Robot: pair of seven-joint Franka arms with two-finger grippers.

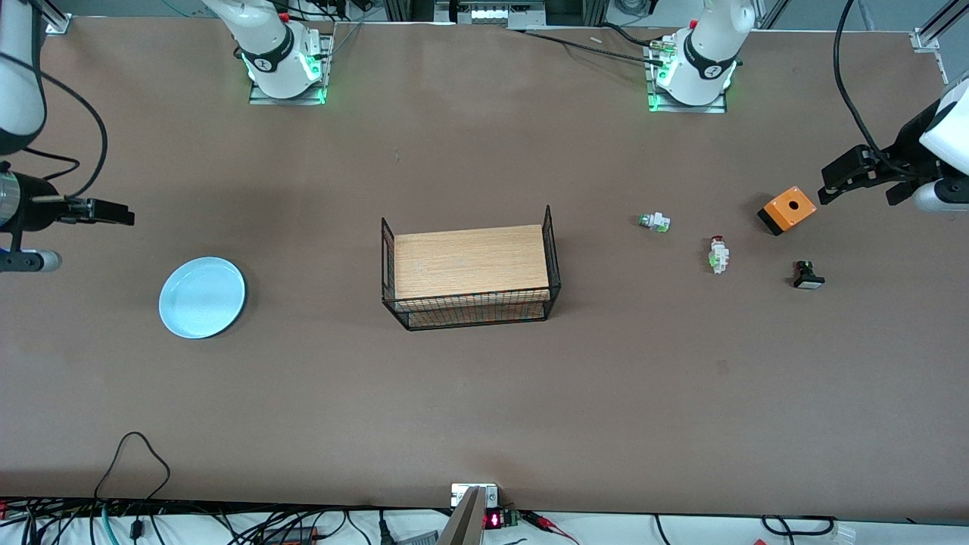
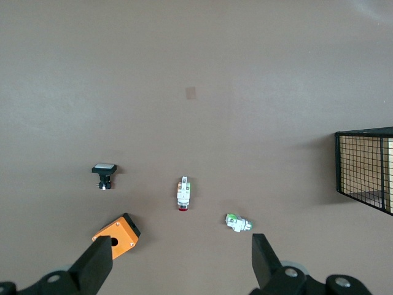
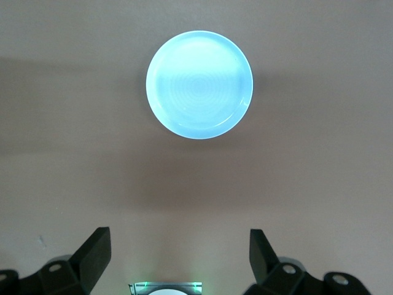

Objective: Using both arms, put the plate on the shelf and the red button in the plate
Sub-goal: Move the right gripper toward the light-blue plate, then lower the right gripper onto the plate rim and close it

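The pale blue plate (image 1: 202, 297) lies flat on the table toward the right arm's end; it is in the upper middle of the right wrist view (image 3: 199, 85). My right gripper (image 1: 121, 213) hangs open and empty over bare table beside the plate (image 3: 178, 238). The red button (image 1: 718, 253) lies on its side toward the left arm's end, red cap pointing toward the robots' bases (image 2: 183, 194). My left gripper (image 1: 830, 185) is open and empty, up over the table beside the orange box (image 2: 181, 246).
A black wire basket (image 1: 469, 274) with a wooden board stands mid-table (image 2: 365, 169). An orange box with a hole (image 1: 787, 210), a white green-tipped part (image 1: 655, 222) and a black-based part (image 1: 808, 275) lie around the red button.
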